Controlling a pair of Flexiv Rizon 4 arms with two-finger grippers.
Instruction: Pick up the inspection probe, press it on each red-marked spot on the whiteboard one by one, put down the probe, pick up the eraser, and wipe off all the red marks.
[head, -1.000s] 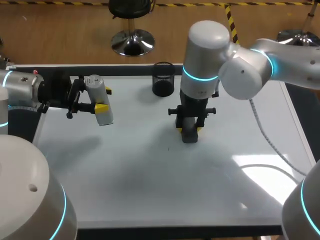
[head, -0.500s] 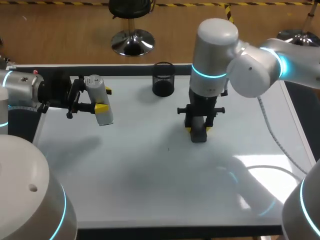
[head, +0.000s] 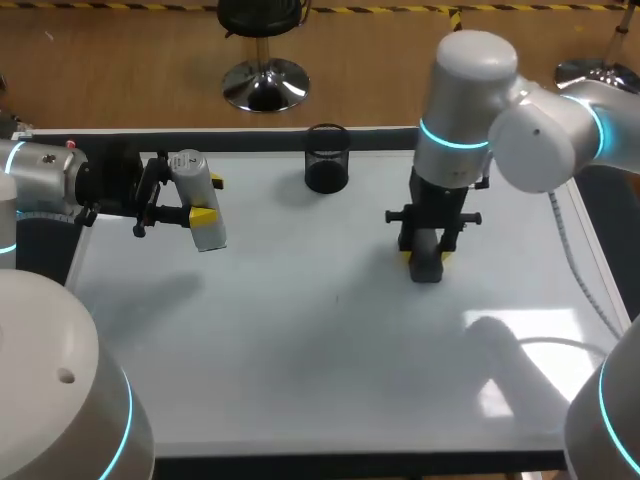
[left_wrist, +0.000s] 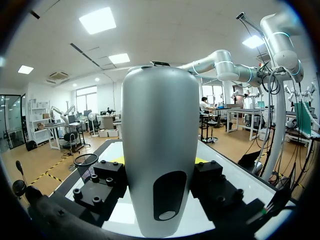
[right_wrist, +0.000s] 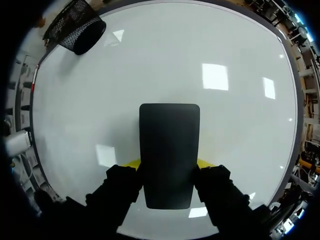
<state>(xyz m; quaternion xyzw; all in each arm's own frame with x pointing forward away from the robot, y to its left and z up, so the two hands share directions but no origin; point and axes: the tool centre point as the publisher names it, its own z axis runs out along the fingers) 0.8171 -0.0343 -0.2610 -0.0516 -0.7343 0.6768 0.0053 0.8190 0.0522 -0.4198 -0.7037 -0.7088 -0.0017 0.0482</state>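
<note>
The flat black block eraser (right_wrist: 169, 155) is gripped from two sides by the yellow tips of the right tool (head: 427, 258). It points down at the shiny white whiteboard (head: 300, 350) that covers the counter, on the right side of the board. I cannot tell if it touches the board. The fat round grey-white probe (head: 196, 190) is squeezed in the left tool (head: 208, 200), up in the air over the left side of the board, well apart from the eraser. A black mesh cup (head: 326, 158) stands at the far edge, between the two arms.
</note>
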